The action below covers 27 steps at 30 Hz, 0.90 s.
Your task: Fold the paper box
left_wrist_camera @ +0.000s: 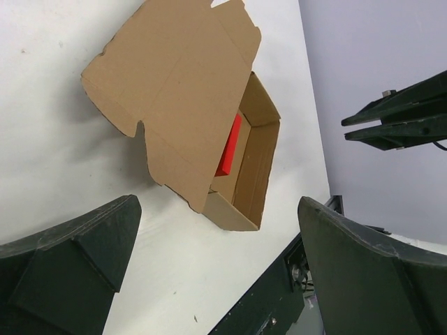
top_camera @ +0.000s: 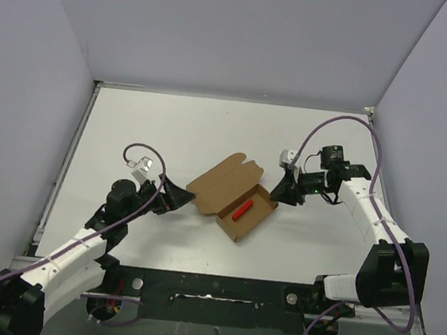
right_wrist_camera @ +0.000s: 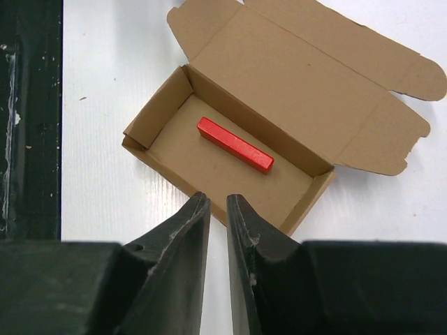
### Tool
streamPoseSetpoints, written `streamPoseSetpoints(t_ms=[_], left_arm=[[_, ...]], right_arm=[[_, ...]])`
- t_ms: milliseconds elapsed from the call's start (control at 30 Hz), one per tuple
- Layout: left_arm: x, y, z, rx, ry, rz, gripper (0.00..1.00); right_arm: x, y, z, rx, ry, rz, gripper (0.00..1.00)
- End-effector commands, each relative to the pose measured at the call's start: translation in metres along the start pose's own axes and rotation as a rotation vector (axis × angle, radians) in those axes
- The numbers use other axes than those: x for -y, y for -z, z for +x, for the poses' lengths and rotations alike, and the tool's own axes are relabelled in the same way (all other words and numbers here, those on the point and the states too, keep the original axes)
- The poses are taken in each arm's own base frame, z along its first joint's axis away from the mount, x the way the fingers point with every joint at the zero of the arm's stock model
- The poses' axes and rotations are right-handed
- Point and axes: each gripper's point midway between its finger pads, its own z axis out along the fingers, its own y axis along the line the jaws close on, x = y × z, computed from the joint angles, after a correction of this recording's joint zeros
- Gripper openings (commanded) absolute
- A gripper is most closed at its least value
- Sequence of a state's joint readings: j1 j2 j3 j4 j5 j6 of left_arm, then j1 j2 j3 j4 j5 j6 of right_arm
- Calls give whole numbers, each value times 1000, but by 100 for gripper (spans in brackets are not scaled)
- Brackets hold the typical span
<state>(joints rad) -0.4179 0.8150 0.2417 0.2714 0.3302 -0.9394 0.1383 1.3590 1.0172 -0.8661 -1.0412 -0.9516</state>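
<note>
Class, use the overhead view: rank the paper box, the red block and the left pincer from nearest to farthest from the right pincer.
1. paper box: its right end wall sits just beside the right pincer.
2. red block: lying inside the box, near its middle.
3. left pincer: past the box's left side, farthest away.

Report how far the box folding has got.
Done: the box's walls stand up, with the red block inside. In hand: nothing; the left hand is open beside the lid, and the right hand, nearly shut and empty, sits at the box's edge. Left: the lid lies open and flat, so it must be folded over and its tabs tucked in.
</note>
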Motion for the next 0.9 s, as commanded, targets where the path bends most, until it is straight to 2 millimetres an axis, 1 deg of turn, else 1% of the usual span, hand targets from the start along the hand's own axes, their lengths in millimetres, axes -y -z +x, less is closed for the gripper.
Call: streamPoseSetpoints(t_ms=[0,233,367,467,567,633,733,867], left_arm=[[21,0,-7,14,-31,102,96],[21,8,-5,-24,-112,66,94],[24,12,-9,-16,-152,61,93],[27,15,-13,-24,-164,45,93],[29,16,-15,-19,-152,51,93],[29,15,-15,-14,-127,56,92],[24,14,-9,-14,-72,56,87],[18,14,-3,-9,-11,64,83]], right_arm=[[6,13,-25,64,59,54,19],[16,24,-12,87,19,91,20],[23,35,-7,107,-16,123,20],[27,43,-7,116,-19,151,20],[27,45,-10,123,-21,164,20],[26,45,-13,130,-23,164,22],[24,38,-16,111,-28,150,23],[23,18,-13,21,-53,123,23]])
